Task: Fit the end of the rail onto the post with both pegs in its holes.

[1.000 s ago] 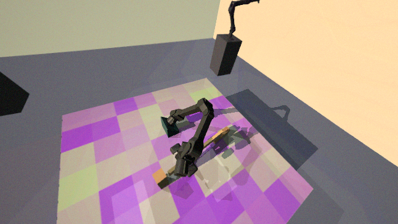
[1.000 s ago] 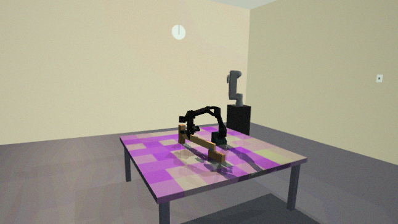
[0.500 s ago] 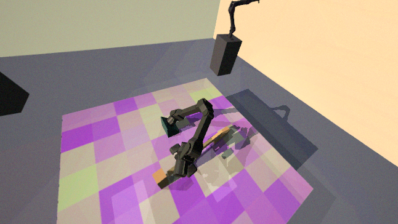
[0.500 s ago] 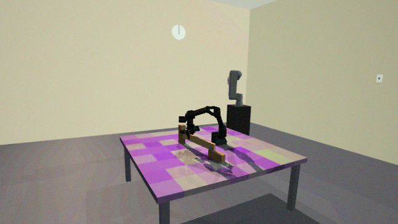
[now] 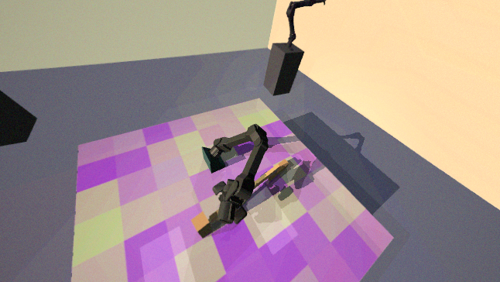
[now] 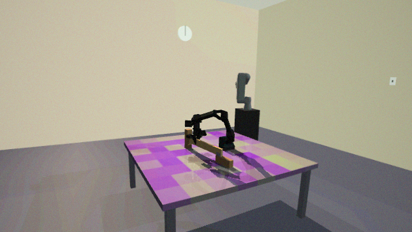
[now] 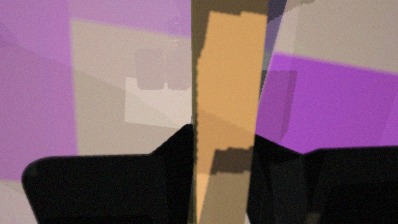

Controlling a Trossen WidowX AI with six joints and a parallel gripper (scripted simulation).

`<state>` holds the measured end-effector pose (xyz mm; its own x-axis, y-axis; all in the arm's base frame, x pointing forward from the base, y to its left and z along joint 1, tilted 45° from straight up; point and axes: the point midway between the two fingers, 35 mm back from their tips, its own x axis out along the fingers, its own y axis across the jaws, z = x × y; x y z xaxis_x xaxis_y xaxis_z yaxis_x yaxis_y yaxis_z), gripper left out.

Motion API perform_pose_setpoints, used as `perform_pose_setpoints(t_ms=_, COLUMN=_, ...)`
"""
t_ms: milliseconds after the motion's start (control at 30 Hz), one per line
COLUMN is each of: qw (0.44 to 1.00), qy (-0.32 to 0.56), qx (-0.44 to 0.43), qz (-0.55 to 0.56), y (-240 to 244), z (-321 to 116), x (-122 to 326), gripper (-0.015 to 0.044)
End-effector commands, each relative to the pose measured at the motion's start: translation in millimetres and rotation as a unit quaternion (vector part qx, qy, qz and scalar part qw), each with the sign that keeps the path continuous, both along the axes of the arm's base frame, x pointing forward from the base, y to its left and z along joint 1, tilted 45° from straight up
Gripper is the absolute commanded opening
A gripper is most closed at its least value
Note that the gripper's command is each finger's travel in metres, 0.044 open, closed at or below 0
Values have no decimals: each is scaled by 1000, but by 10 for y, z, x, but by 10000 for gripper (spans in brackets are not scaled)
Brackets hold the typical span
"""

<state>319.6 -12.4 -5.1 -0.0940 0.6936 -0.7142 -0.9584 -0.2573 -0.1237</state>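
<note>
One wooden rail (image 6: 208,147) is seen near the middle of the exterior view, running from an upright wooden post (image 6: 189,138) on the left down to a low wooden block (image 6: 226,161) on the right, where its far end is seated in a bracket; whether the pegs are in the holes cannot be told. One black arm (image 6: 220,118) arches over the rail from its base behind it. The gripper (image 6: 195,135) is closed on the rail just beside the post, the fingers held apart by the wood. In the wrist view the rail (image 7: 227,100) is shown as a vertical tan strip up the centre, clasped between two dark fingers at the bottom of the frame. One checkered table (image 6: 280,160) carries all of this. A second, grey arm (image 6: 243,89) is seen on a dark pedestal (image 6: 247,122) behind the table.
</note>
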Motion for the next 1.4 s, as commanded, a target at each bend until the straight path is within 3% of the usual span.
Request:
perform_pose_setpoints(t_ms=0, qw=1000, qy=-5, qx=-1, qz=-3, y=-44, z=7, x=23, gripper=0)
perform_pose_setpoints(t_ms=1367, qw=1000, qy=-5, qx=-1, qz=-3, y=-100, z=-47, x=44, gripper=0)
